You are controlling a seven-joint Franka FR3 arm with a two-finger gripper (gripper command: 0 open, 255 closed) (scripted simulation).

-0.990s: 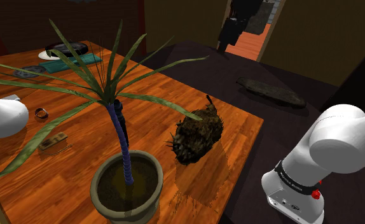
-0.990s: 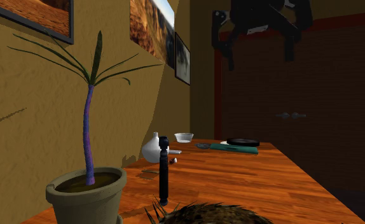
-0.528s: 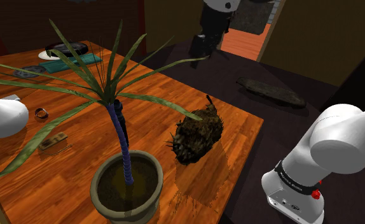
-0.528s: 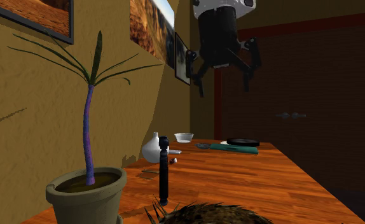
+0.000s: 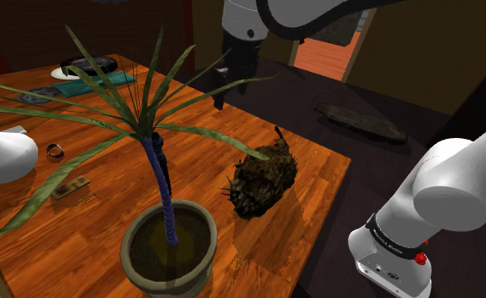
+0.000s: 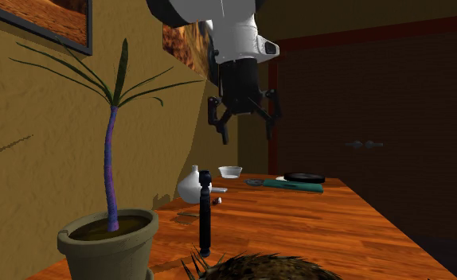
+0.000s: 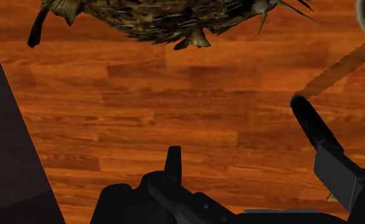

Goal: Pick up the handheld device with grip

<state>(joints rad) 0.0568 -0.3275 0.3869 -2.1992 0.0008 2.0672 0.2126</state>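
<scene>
The handheld device (image 6: 205, 211) is a slim black stick with a grip, standing upright on the wooden table (image 6: 330, 223). In the shoulder view the device (image 5: 165, 181) is mostly hidden behind the plant's blue stem. My gripper (image 6: 246, 132) hangs open high above the table, beyond the device, with nothing between its fingers. The shoulder view shows the gripper (image 5: 231, 83) over the table's far edge, well apart from the device. From the wrist, the gripper (image 7: 234, 125) looks down on bare wood, its fingers apart.
A potted plant (image 5: 169, 250) with long leaves stands close in front of the device. A spiky brown object (image 5: 262, 178) lies to the shoulder view's right of it. A white vase (image 6: 191, 184), a bowl (image 6: 230, 170) and flat items (image 6: 298, 184) sit further along the table.
The arm has swung down and toward the shoulder view's left, bringing the gripper from the doorway area to above the table's far edge. The fingers have stayed apart.
</scene>
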